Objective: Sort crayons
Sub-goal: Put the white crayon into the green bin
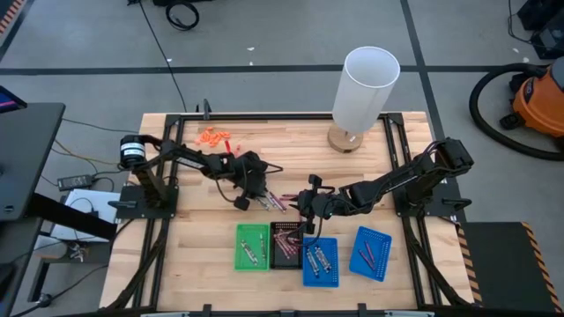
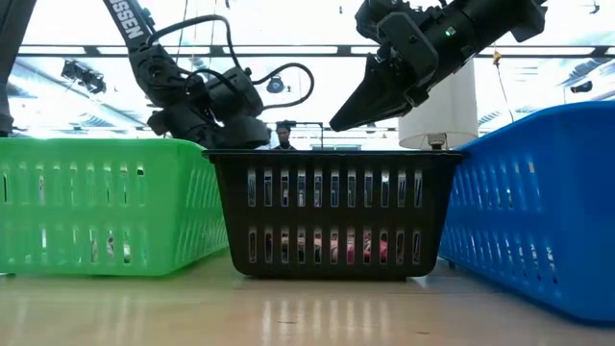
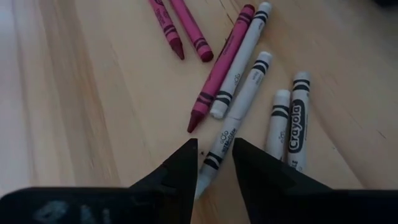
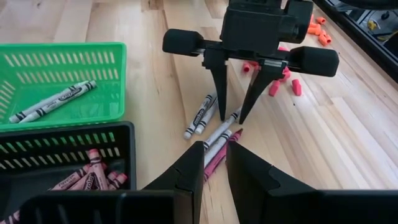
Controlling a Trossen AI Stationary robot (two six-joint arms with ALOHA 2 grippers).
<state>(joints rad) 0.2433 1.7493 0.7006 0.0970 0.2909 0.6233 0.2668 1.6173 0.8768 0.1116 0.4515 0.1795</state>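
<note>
Left fingers (image 3: 214, 163) straddle grey crayon (image 3: 238, 121); black tray (image 4: 68, 149) holds pink.

Grey floor (image 1: 264, 35), orange vacuum (image 1: 539, 99)

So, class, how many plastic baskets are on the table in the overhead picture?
4, in a row, left to right: a green basket, a black basket touching it, a blue basket, then a second blue basket set slightly apart. None appears hidden.

Loose crayons (image 1: 275, 202) lie on the table (image 1: 194, 238) behind four trays (image 1: 284, 246).
</note>
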